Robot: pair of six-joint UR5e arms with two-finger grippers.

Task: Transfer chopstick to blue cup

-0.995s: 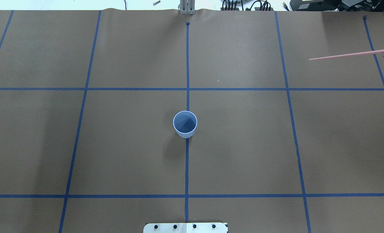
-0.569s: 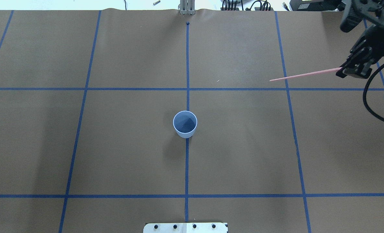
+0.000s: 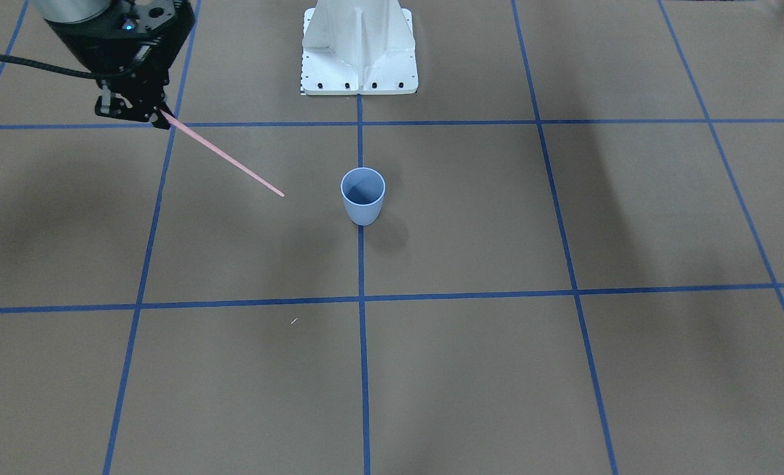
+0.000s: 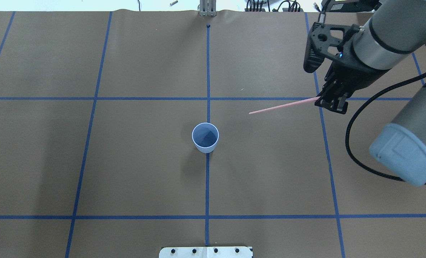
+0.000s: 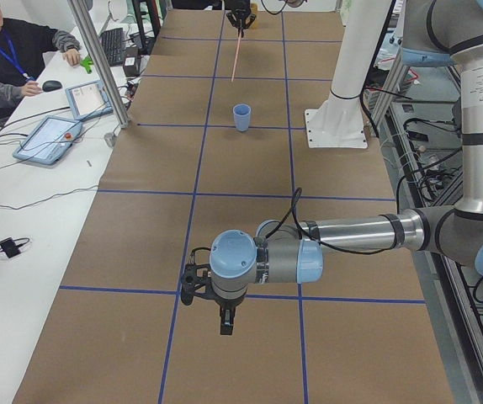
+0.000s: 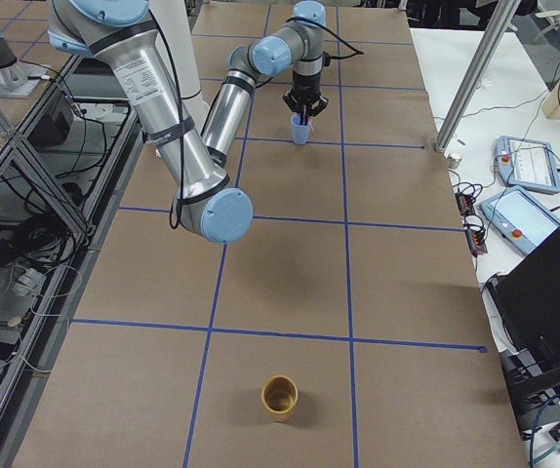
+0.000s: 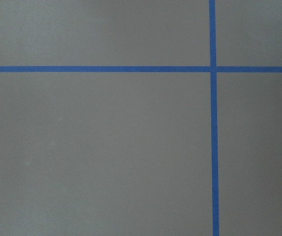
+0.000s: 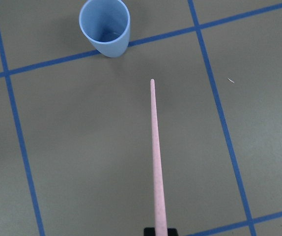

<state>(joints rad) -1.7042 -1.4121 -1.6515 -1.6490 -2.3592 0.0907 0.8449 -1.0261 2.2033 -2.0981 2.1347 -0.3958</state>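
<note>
over the worktop the chopstick hangs clear of the surface, thick end pinched in the closed jaws of the right gripper. its long axis points tip-first toward the blue cup, stopping short. the left gripper hangs well apart, jaws' state unclear. a yellow cup stands far off.

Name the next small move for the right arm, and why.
Probably shift the right tool, which grips the chopstick by one end, toward the blue cup: the free tip is short of the cup's mouth.
</note>
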